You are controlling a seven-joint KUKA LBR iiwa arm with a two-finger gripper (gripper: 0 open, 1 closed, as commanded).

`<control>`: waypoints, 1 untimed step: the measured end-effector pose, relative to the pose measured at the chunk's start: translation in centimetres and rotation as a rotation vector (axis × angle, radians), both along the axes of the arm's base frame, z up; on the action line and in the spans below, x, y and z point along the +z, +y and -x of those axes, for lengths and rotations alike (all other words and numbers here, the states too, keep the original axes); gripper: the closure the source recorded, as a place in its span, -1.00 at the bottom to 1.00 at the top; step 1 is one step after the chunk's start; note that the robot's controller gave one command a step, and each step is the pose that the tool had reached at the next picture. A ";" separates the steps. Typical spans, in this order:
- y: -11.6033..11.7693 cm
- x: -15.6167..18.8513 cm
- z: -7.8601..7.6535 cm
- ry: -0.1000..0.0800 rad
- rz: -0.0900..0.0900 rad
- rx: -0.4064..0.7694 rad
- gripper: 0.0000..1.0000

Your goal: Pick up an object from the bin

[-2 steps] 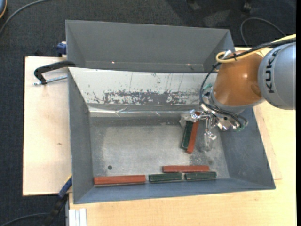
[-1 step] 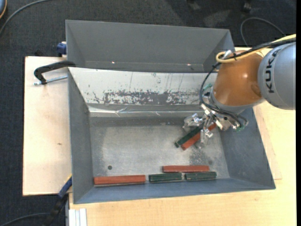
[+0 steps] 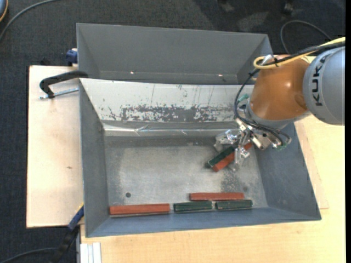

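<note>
My gripper (image 3: 236, 147) is low over the right half of the bin, near the back wall. A dark green bar (image 3: 220, 158) and a red-brown bar (image 3: 222, 165) slant side by side, down and to the left from it. Their upper ends sit between its fingers, and a bit of red shows on the far side of the fingers. The gripper is shut on this pair. Just below it, on the bin floor, lies another red-brown bar (image 3: 216, 196).
Along the bin's front wall lie a long red-brown bar (image 3: 140, 209) at the left and two dark green bars (image 3: 193, 206) (image 3: 234, 204) end to end at the right. The arm with its orange cover comes in over the bin's right rim.
</note>
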State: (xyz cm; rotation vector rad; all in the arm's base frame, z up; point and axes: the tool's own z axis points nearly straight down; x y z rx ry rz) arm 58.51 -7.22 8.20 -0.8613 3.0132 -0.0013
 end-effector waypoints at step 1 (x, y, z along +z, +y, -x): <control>0.1 5.3 -0.3 -0.005 0.001 -0.002 1.00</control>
